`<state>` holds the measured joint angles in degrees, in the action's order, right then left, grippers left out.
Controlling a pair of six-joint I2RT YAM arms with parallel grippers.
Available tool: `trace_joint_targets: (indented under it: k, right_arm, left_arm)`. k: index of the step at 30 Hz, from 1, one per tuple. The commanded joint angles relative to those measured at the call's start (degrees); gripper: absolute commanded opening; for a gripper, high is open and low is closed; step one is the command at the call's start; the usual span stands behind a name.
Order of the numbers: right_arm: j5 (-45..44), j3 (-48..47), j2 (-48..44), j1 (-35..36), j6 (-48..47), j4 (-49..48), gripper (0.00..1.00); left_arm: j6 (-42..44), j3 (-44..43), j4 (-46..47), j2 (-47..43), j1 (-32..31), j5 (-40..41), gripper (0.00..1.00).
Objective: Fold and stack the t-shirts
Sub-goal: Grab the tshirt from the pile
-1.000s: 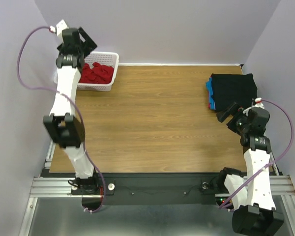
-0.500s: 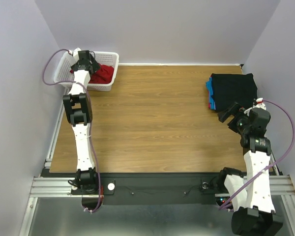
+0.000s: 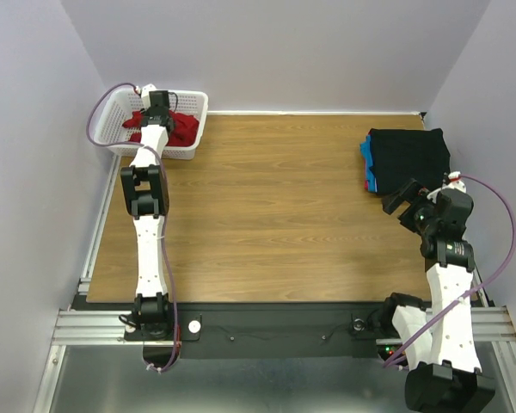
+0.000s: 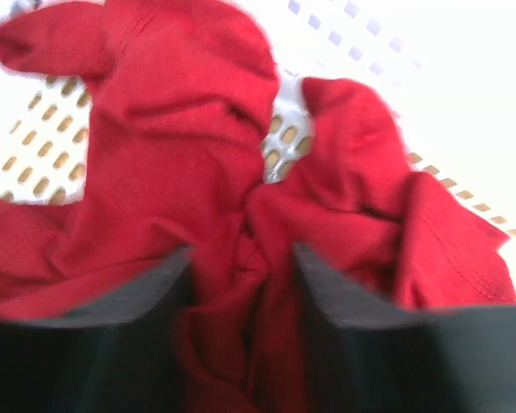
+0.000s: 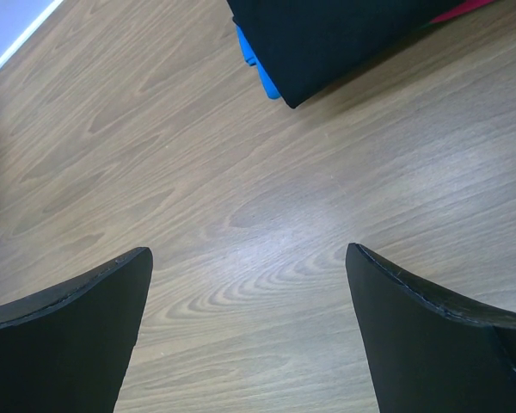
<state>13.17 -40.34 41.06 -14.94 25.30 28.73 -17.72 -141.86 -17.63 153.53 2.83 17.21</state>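
- We see the left gripper (image 4: 241, 258) pinching the crumpled bright red cloth t-shirt (image 4: 181, 129) inside the white plastic lattice basket (image 3: 112, 112).
- The right gripper (image 5: 249, 254) hangs spread wide above the brown wooden table (image 3: 275, 198), near the folded black-topped t-shirt stack (image 3: 408, 155).

One red t-shirt (image 4: 181, 172); three folded t-shirts (image 3: 408, 155); one basket (image 3: 110, 114); two arms (image 3: 148, 232).
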Motion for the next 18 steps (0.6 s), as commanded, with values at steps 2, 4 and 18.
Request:
trace_joint_targets:
  k: [2, 4, 18]
  right_arm:
    - [-1.1, 0.1, -1.2, -0.2, -0.4, -2.5, 1.0]
    - [-0.8, 0.0, -1.0, -0.2, -0.5, -2.5, 1.0]
    - [0.4, 0.3, -1.0, -0.2, -0.7, -2.5, 1.0]
  left_arm:
    - [3.0, -0.3, -1.9, -0.2, 0.2, -2.6, 0.0]
    - [2.6, 0.1, -0.9, -2.2, 0.2, -4.5, 0.0]
    - [-3.9, 2.6, 9.5, -32.3, -0.5, -16.9, 0.0]
